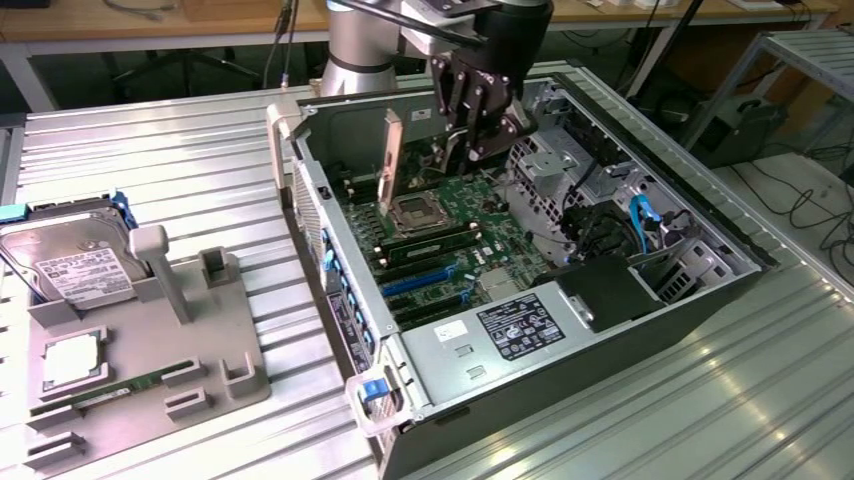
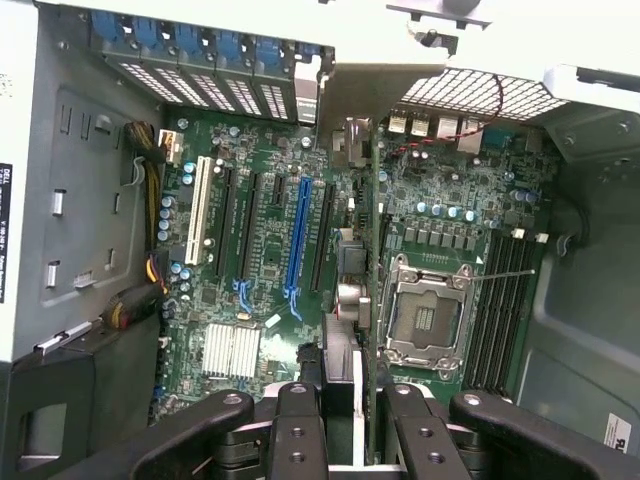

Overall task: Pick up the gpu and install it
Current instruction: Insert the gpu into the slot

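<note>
So, black pincer [image 1: 478, 128] hangs inside open black computer case [image 1: 694, 270], clamped on top edge of thin green gpu card with silver end bracket [image 1: 391, 160]. Card stands upright over green motherboard [image 1: 454, 225], beside CPU socket [image 1: 410, 209]; probably not seated, hard to tell. Silver hard drive [image 1: 74, 265] sits on grey parts tray.

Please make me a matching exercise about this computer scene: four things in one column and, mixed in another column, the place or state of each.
Things:
1. gpu
2. hard drive
3. gripper
4. long blue slot

Places or states:
a. outside the case, on the exterior view's left
b. on the motherboard, with no card in it
c. standing on edge above the motherboard, held
d. shut on the card

Pairs: 1-c, 2-a, 3-d, 4-b
</note>
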`<action>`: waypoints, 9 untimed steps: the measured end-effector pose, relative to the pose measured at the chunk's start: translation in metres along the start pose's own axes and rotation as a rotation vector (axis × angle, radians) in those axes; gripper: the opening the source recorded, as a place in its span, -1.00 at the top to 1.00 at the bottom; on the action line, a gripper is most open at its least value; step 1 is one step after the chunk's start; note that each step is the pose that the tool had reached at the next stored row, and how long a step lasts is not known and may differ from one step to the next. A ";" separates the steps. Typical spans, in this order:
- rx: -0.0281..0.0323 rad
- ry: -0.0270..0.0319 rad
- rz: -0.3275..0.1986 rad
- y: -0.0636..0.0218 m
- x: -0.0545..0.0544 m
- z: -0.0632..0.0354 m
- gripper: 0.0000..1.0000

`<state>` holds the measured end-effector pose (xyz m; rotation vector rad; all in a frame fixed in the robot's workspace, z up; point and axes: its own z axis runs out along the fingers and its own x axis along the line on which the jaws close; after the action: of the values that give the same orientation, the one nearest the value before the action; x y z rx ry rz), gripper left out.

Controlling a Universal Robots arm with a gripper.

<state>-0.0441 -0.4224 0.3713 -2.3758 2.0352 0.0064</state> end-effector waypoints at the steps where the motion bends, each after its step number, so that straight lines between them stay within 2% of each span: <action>1: -0.0003 0.0000 0.000 0.0000 0.000 0.0003 0.44; 6: -0.0003 -0.0003 0.002 0.0001 0.000 0.0048 0.44; 9: 0.0002 0.0002 0.050 0.0001 0.000 0.0094 0.44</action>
<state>-0.0442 -0.4224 0.3619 -2.3241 2.0941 0.0064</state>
